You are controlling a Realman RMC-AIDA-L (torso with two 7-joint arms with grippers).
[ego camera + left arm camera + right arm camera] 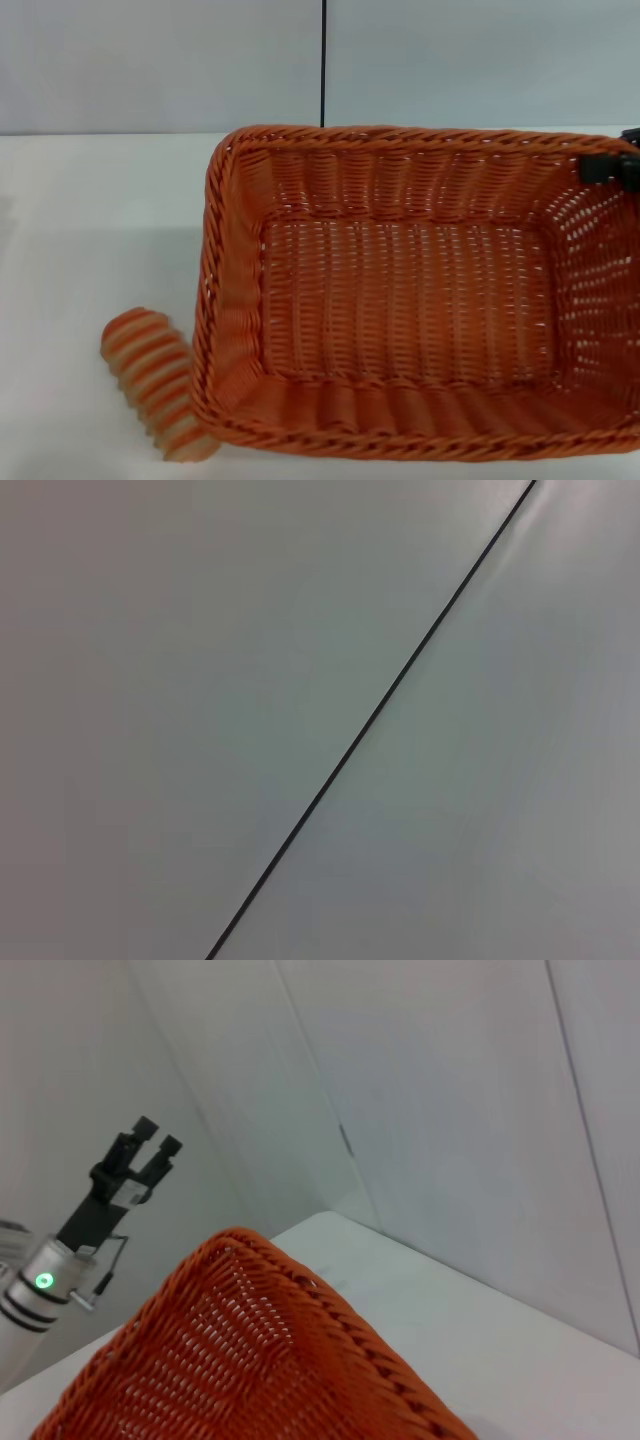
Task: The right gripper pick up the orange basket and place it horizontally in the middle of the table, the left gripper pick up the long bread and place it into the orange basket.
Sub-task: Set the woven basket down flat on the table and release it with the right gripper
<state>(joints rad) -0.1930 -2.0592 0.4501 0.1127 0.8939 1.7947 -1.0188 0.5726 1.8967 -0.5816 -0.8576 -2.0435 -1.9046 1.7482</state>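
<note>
The orange basket [400,136] fills the middle and right of the head view, its long side running across, open side up and empty. My right gripper [608,168] shows only as a black tip clamped on the basket's far right rim. In the right wrist view the basket's woven wall [240,1350] sits close under the camera. The long bread [155,385], striped orange and cream, lies on the table [100,230] at the basket's near left corner, its near end tucked beside the rim. My left gripper [158,1136] hangs raised in the air beyond the basket, fingers wide apart, holding nothing.
A grey wall with a dark vertical seam [323,60] stands behind the table. The left wrist view shows only that wall and its seam [370,720]. White tabletop lies bare to the left of the basket.
</note>
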